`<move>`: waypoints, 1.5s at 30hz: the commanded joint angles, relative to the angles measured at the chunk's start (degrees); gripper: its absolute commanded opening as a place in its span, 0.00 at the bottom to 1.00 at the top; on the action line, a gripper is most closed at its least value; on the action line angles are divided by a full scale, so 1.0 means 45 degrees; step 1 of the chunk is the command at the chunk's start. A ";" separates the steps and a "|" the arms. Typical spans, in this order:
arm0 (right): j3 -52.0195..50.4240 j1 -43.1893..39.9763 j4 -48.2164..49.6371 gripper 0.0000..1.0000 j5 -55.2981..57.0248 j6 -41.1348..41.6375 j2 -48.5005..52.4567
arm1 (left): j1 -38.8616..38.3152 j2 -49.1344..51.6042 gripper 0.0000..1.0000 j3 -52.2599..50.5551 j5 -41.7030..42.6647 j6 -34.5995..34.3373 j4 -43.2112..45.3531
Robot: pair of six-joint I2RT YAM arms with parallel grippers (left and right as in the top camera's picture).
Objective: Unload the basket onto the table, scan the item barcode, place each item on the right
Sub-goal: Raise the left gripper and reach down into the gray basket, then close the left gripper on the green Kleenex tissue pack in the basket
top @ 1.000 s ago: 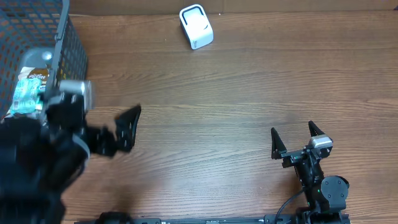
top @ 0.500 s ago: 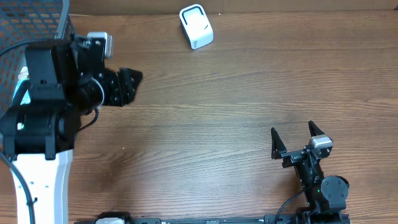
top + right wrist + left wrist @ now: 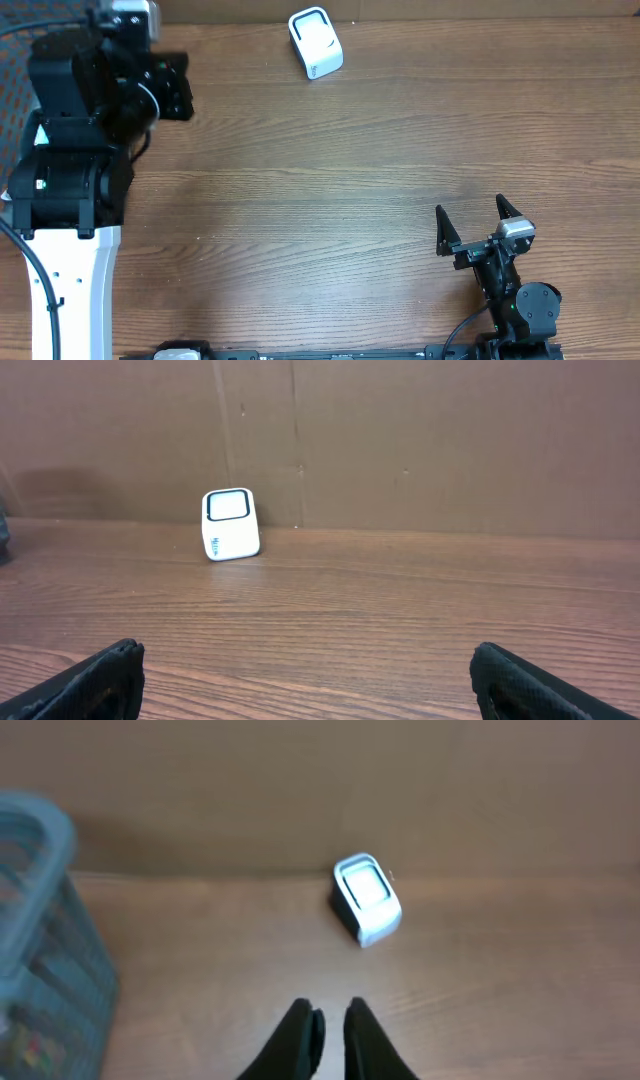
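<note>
Barely started: left pincer (image 3: 330, 1016) closed on nothing by the basket (image 3: 50, 935), right pincer (image 3: 480, 222) wide open, scanner (image 3: 315, 42) unused, nothing grabbed yet.

Left arm (image 3: 70, 130): chunky black box-shaped housings, one with a small green light.
White link (image 3: 65, 290): long, flat-sided, dotted with a few small dark holes.
Left camera block (image 3: 135, 15): silver-grey, squarish.
Left end effector (image 3: 330, 1020): two slim black fingers with rounded tips.
Cables: a black cable (image 3: 20, 260) beside the white link and a second cable (image 3: 465, 325), also black, by the right arm.
Right arm (image 3: 520, 300): slimmer, all black, with a round joint and a green dot.
Right camera block (image 3: 517, 229): small, grey.
Right end effector (image 3: 469, 207): two black pointed fingers, rough-textured at the tips.
</note>
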 commanded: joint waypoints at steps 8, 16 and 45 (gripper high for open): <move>-0.0131 -0.0034 0.0063 1.00 0.0117 -0.0058 -0.0102 | 0.0894 0.0005 0.15 0.0359 -0.4979 -0.0019 0.2327; -0.0131 -0.0034 0.0063 1.00 0.0112 -0.0063 -0.0102 | 0.3507 0.0029 0.35 0.0359 -0.4133 -0.0073 0.2312; -0.0131 -0.0034 0.0063 1.00 0.0117 -0.0058 -0.0102 | 0.8782 0.5887 1.00 0.0248 0.0126 0.1234 -0.2521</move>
